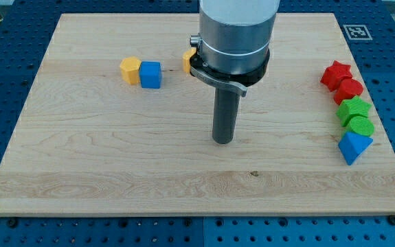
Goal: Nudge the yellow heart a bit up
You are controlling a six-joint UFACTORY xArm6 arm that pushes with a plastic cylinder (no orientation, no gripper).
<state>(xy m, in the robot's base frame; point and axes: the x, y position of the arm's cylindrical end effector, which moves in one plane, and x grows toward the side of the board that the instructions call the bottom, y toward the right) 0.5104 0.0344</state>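
My tip (223,140) rests on the bare wooden board (80,158) near its middle; it is a plain rod with no fingers to open or shut. The yellow heart (187,61) peeks out behind the arm's collar, above the tip, mostly hidden. At the view's left a yellow block (130,70) touches a blue cube (150,75); along the right edge sit a red star (335,73), red block (350,90), green star (353,109), green block (360,125) and blue block (354,147).

Two blocks (141,72) lie at the board's (80,151) left; five (348,110) line its right
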